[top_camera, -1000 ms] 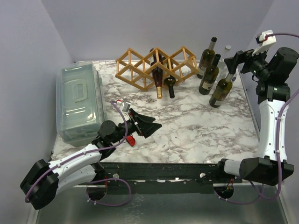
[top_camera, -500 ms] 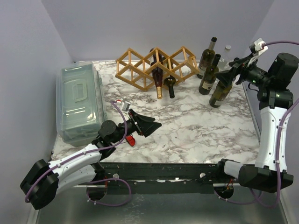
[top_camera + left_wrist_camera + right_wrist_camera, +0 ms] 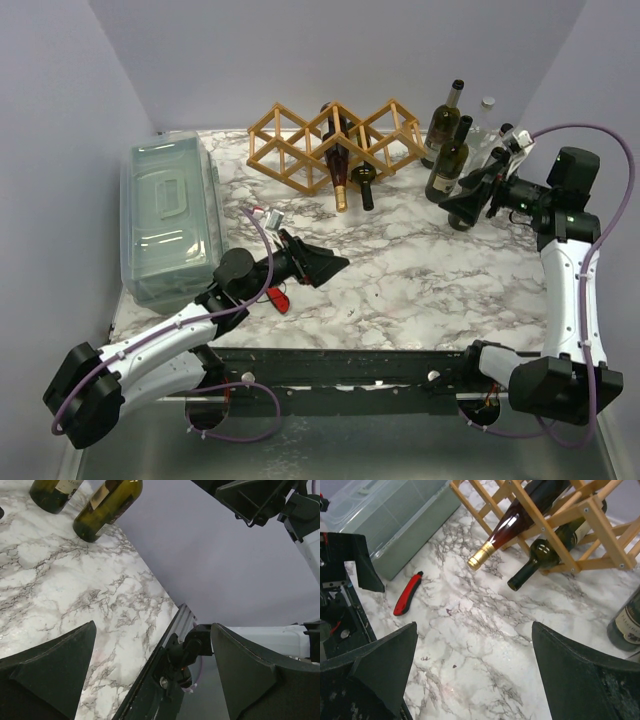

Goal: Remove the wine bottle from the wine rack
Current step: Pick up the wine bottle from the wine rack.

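Marbled table [image 3: 430, 280], tan lattice wine rack [image 3: 307, 132], seemingly gold-capped bottle [image 3: 512, 527]

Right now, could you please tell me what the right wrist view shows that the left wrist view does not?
Only the right wrist view shows the wine rack holding two bottles, a red box cutter and the plastic bin. Only the left wrist view shows the right arm. Both share the marble table and green bottles standing on it, though I cannot tell whether they are the same ones.
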### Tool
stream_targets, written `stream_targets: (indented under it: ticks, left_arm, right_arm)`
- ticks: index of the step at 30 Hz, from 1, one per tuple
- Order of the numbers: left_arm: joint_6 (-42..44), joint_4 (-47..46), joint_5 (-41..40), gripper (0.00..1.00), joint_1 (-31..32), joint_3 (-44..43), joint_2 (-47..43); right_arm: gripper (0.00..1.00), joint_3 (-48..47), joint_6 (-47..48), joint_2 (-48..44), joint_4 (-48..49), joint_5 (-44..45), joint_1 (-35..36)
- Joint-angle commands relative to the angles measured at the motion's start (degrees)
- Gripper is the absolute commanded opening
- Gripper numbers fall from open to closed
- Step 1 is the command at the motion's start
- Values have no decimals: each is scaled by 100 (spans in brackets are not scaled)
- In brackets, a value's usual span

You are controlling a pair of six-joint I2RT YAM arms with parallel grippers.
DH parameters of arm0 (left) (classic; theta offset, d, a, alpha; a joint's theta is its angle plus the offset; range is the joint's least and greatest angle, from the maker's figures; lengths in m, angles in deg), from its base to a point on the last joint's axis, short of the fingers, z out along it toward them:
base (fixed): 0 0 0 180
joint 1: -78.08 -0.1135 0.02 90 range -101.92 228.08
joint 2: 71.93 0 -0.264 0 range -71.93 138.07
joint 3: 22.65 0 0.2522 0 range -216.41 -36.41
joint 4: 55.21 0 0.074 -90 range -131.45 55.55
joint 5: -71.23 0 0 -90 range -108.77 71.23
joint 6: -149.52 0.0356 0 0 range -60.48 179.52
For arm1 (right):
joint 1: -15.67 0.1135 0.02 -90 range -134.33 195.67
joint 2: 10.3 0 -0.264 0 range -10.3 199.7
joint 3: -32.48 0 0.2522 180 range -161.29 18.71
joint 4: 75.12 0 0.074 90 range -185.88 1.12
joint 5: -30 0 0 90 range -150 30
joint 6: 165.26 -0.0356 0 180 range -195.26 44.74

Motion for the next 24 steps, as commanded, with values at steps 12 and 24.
stream_targets:
  ticks: [12,24]
  left_arm:
    - [585,1355,-508,99,123,-630,56]
    - [1194,2588,-1491,99,637,-1448,334]
  right_arm:
    - [99,1613,265,-262,585,-113,-40]
    - [99,2136,310,-312,813,-10,-40]
